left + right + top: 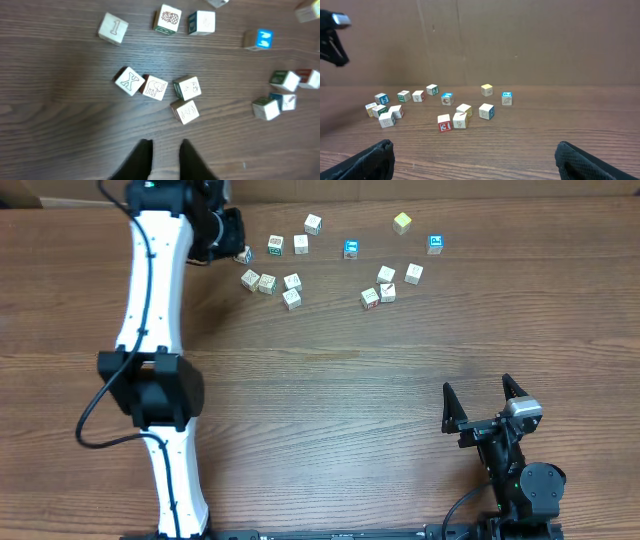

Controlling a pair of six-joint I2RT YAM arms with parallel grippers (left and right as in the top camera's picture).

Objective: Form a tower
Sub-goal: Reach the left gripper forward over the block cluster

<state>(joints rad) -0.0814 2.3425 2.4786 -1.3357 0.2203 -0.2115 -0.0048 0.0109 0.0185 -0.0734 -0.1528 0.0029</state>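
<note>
Overhead view, with both wrist views: no tower stands yet. Its material, the scattered pale cubes (pixel 291 282), lies loose along the far side of the tabletop (pixel 330 410), most of them apart and a few touching. The left pincer (pixel 165 143), at the left end of the scatter, holds its jaws narrow with nothing between the fingers. The right pincer (pixel 477 385) sits near the front edge, well apart from the cubes, jaws spread wide and empty.

Handling, as judged: small wooden cubes should be light, rigid and not fragile, though their smooth faces may slip. Take hold across two opposite flat faces, jaws square to them, never on corners.

A cube has no long axis, and these lie yawed at differing angles. The finished column's long axis would be vertical, so each cube needs squaring before placing.
</note>
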